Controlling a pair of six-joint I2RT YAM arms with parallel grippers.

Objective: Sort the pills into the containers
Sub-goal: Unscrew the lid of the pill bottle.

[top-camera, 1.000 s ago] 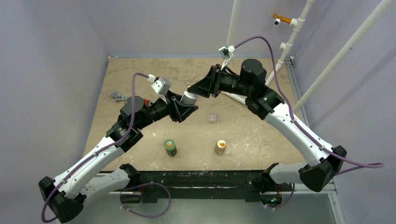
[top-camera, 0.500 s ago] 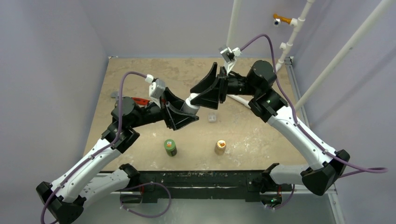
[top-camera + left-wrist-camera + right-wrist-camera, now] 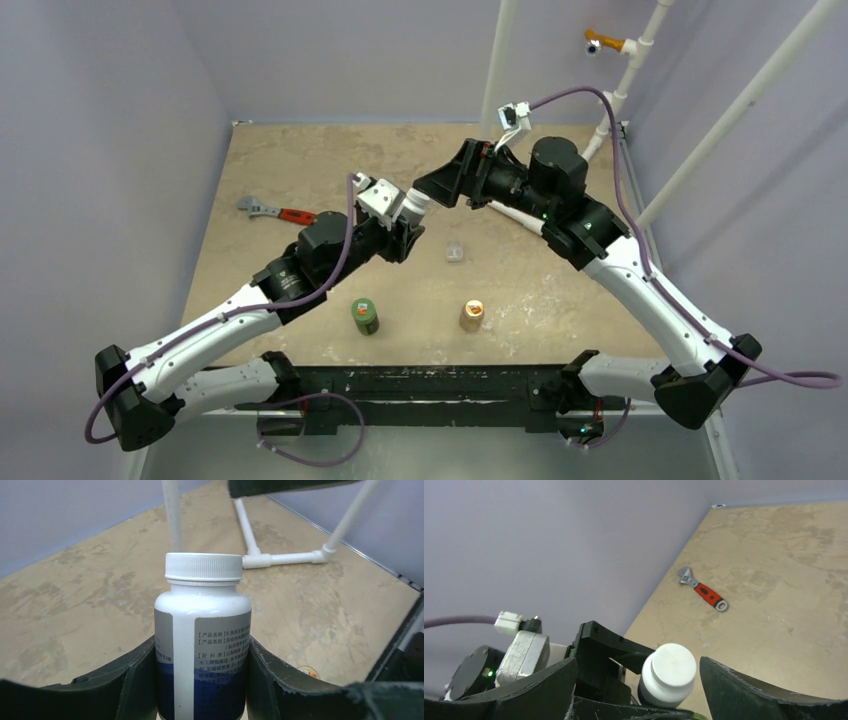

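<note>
Lying on the table (image 3: pixel 300 160) just nearer than and right of the raised white-capped bottle (image 3: pixel 202 625), the transparent case (image 3: pixel 455 251) sits clear of both arms. The left gripper (image 3: pixel 200 680), arm bent at the elbow, clamps its fingers on the bottle's labelled body. Beyond, the right gripper (image 3: pixel 432 186) tilts down, fingers spread wide, flanking the cap (image 3: pixel 669 666) without touching.

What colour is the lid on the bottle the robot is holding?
White; the lid of the bottle shows best in the left wrist view.

Mottled tan table (image 3: pixel 300 160) — plain lavender walls (image 3: pixel 120 100), white pipe frame (image 3: pixel 700 140) at right.
</note>
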